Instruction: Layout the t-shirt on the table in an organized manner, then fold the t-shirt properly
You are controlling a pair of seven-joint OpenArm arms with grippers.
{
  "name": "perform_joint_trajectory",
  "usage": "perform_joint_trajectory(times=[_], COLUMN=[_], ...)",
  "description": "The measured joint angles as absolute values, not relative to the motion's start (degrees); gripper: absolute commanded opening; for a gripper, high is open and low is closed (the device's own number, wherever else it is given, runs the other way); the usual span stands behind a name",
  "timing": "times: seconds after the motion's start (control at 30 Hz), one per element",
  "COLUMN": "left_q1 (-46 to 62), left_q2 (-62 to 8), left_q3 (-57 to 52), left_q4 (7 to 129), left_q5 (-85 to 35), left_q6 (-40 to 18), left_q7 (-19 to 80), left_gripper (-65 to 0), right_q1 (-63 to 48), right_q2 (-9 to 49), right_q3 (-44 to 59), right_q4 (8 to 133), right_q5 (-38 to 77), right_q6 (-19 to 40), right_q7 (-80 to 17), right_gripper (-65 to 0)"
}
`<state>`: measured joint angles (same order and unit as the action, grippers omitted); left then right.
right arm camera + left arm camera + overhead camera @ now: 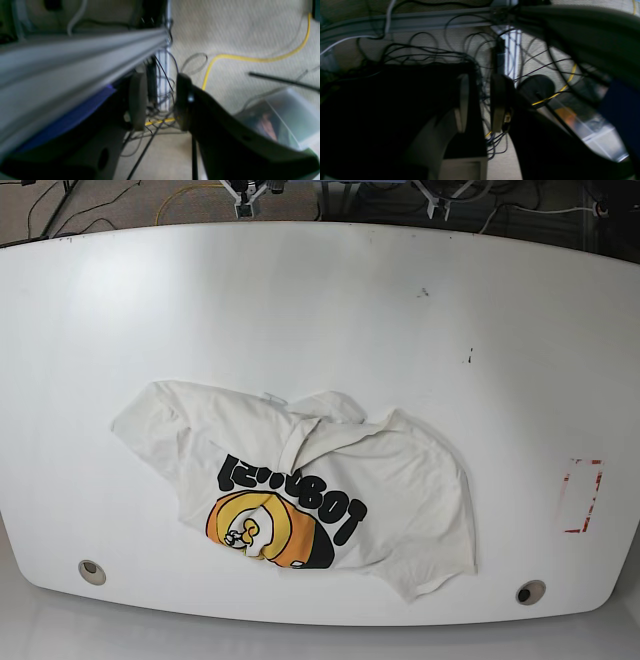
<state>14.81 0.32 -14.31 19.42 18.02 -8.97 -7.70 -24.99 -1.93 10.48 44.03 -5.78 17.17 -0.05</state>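
Both my grippers, left (479, 102) and right (158, 101), hang beyond the table's back edge with jaws parted on nothing, parked clear of the work. The crumpled white cloth t-shirt with its orange-yellow cartoon graphic (300, 500) lies on the glossy white table (320, 310), near the front edge, not yet spread.

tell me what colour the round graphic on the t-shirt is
Orange-yellow, on the white t-shirt; clearest in the base view.
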Motion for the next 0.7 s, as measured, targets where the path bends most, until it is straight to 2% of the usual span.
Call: perform_joint_trajectory(times=[0.3,0.7], left_q1=[21.23,27.33], left_q2=[0.45,-1.30], left_q3=[-14.28,-14.31], left_q4=[25.23,26.11], left_q5=[18.02,18.00], left_q6=[-8.99,-8.97], left_q7=[-13.13,-22.17], left_gripper=[-51.8,-51.8], right_q1=[-30.85,-38.35], right_q2=[-1.72,-1.76], right_q3=[10.55,10.50], right_q4=[50.98,61.71], right_q5=[-5.80,-5.78], right_q6=[17.30,17.34], right_q7=[-0.43,-0.30], right_gripper=[-46.3,-46.3])
